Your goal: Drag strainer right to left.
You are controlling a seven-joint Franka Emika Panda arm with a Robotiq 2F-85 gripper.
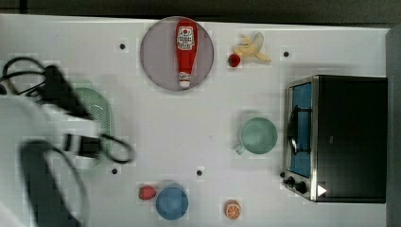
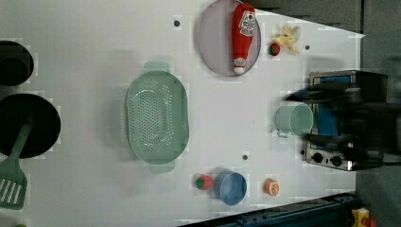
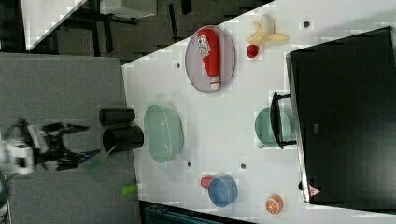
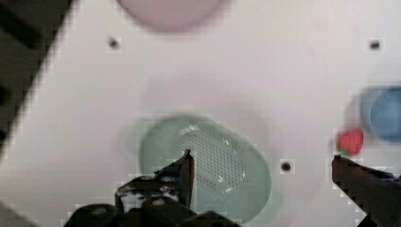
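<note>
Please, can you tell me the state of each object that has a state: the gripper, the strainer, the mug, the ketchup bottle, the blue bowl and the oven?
gripper: open, above the strainer, holding nothing.
strainer: upright, empty.
mug: upright, empty.
ketchup bottle: lying on the plate.
blue bowl: upright, empty.
oven: door closed.

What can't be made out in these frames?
- Strainer: top view, its left half is hidden under the blurred arm.
- Gripper: wrist view, open, both fingers cut off by the frame edge.
- Mug: right view, partly behind the toaster oven handle.
- Spatula: left view, cut by the frame edge.
</note>
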